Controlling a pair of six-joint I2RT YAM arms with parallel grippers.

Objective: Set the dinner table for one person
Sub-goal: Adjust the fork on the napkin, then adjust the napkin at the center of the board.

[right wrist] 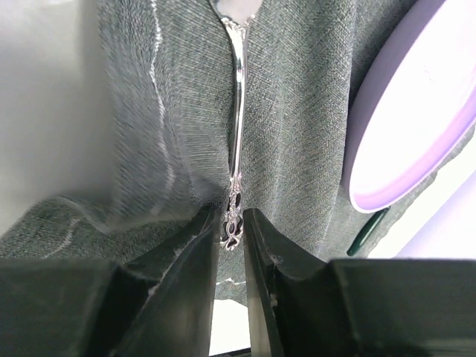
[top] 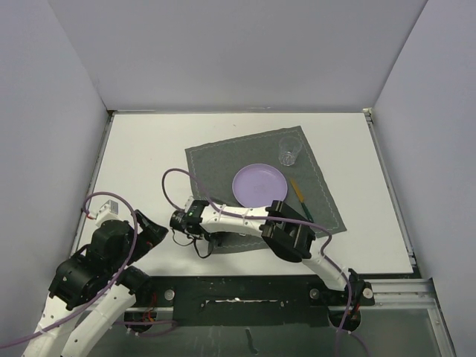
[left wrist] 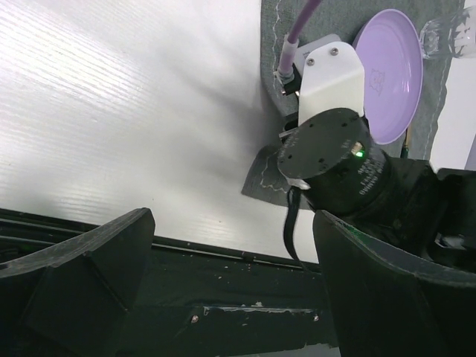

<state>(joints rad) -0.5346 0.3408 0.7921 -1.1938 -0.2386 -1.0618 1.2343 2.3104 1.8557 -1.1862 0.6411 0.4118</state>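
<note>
The dinner table is a white top carrying a dark grey placemat. On the mat sit a lilac plate, a clear glass and a green-handled utensil. A silver utensil with an ornate handle lies on the mat left of the plate. My right gripper is down at the mat's near-left part, jaws closed in on the handle's end. The mat is rucked beside its left finger. My left gripper hangs open and empty over the table's front edge.
The metal rail runs along the table's front edge between the arm bases. Grey walls close in the back and both sides. A purple cable loops over the right arm. The green handle lies to the right of the plate.
</note>
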